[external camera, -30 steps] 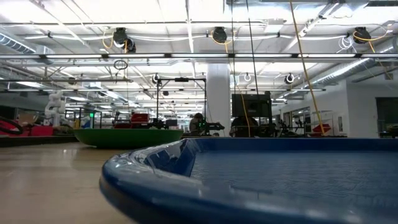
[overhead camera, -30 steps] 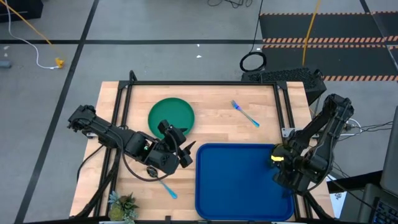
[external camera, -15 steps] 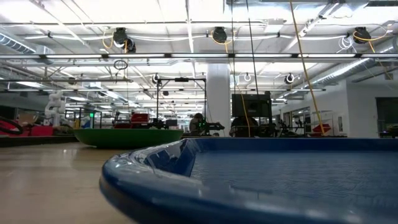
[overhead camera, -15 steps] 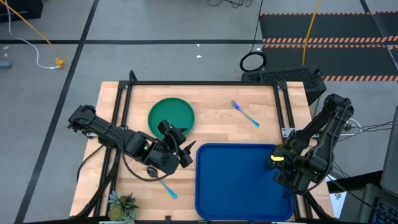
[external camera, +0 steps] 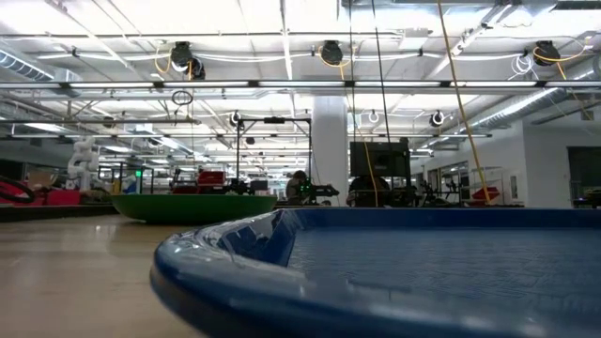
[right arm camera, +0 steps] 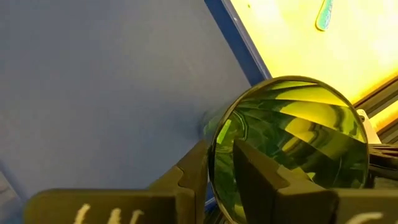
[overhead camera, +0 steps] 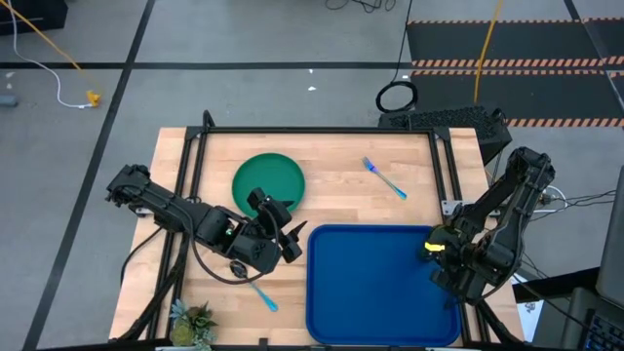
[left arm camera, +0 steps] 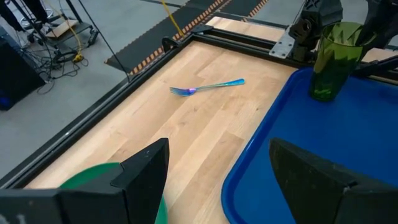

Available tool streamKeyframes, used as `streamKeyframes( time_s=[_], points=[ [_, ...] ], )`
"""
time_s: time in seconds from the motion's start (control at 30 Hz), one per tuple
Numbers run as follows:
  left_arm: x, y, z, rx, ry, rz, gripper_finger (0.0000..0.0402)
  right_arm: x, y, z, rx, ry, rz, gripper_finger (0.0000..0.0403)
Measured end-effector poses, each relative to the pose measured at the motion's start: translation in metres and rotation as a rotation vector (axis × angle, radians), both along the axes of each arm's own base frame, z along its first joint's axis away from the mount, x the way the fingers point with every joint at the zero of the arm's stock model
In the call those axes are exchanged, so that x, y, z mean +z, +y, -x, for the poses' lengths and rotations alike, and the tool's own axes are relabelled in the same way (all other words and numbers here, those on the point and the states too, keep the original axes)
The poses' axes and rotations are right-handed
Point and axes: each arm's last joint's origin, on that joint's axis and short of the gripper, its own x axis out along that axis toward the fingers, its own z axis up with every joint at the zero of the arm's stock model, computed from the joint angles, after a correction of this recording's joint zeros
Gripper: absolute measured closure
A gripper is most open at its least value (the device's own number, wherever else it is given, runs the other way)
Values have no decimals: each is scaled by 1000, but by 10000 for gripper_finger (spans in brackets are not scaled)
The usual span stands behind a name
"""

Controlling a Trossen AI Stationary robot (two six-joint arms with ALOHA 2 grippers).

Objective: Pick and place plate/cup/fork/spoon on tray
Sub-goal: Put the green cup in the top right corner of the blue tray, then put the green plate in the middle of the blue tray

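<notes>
The cup stands on the tray, right claw straddling its rim, grip uncertain; plate, fork, spoon remain on the surface.

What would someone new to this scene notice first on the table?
Probably the large bright blue rectangular plastic tray at the table's near right, with the small translucent olive-green cup standing on its right edge, where the right tool straddles its rim. Next, the round green plastic plate at the far left, beside the open left tool.
</notes>
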Motion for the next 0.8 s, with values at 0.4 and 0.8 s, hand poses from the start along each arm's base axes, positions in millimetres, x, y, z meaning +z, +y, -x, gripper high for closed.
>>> streamKeyframes(
  time_s=[0.4,0.8],
  points=[
    [0,0,0,0,-1,0,124,15,1,-1,14,-18,-29,321],
    [0,0,0,-6,4,-1,124,45,4,-3,30,-82,-110,267]
  ],
)
